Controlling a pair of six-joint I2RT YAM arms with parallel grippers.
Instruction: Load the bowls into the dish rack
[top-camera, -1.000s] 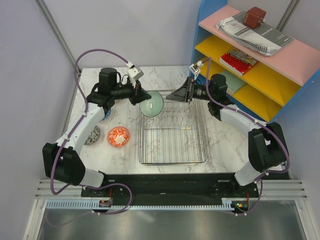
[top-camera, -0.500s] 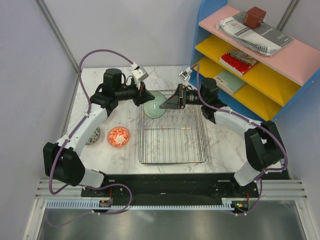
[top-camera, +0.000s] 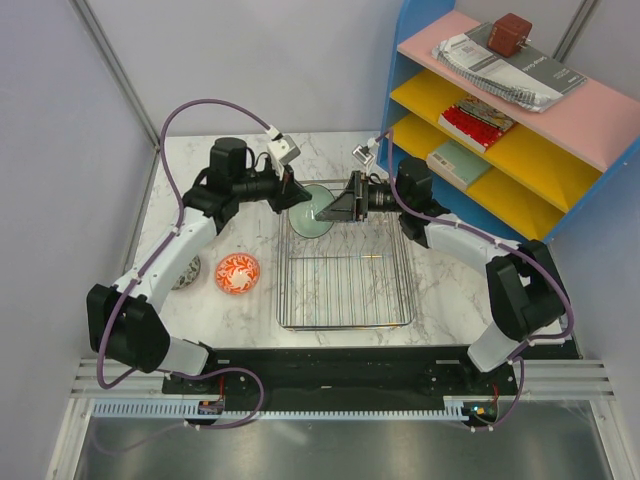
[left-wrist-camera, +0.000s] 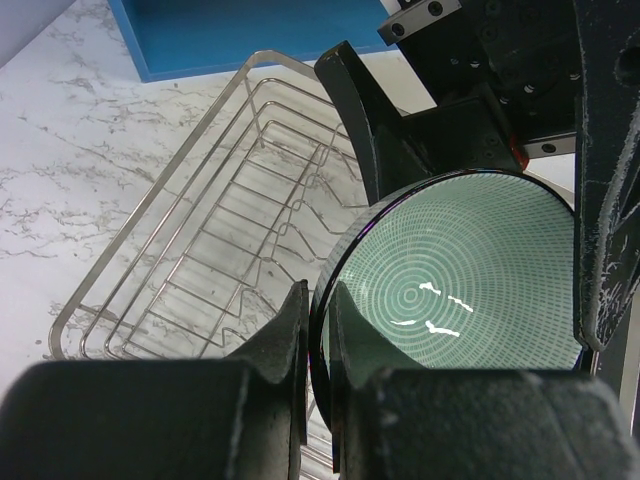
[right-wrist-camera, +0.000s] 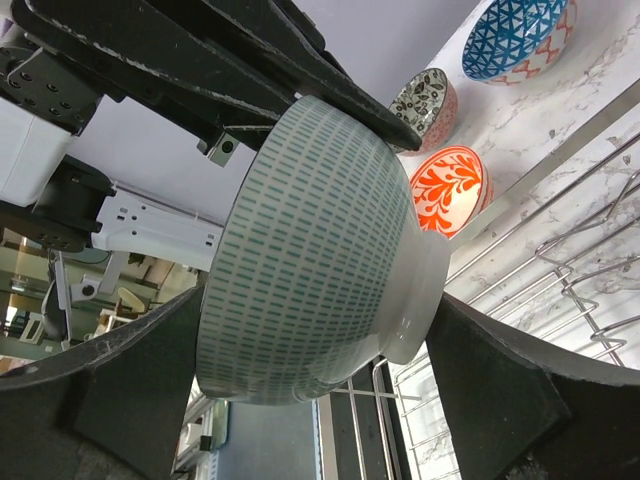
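Note:
A pale teal-green bowl (top-camera: 314, 213) hangs tilted on edge over the far left corner of the silver wire dish rack (top-camera: 345, 300). My left gripper (top-camera: 297, 203) is shut on its rim, as the left wrist view shows (left-wrist-camera: 320, 310), with the bowl's inside (left-wrist-camera: 470, 270) facing the camera. My right gripper (top-camera: 336, 207) is open, its fingers (right-wrist-camera: 520, 380) on either side of the bowl's outside (right-wrist-camera: 310, 270). On the table to the left lie a red-orange bowl (top-camera: 237, 272), a speckled bowl (top-camera: 185, 270) and a blue patterned bowl (right-wrist-camera: 515, 35).
A blue shelf unit (top-camera: 500, 120) with pink and yellow shelves, books and a red box stands at the back right, close behind the right arm. The rack's upright tines (left-wrist-camera: 270, 230) run below the held bowl. The marble table edge (top-camera: 150, 220) is at the left.
My right gripper has moved left until its open fingers straddle the teal bowl. My left gripper has carried the bowl slightly to the right.

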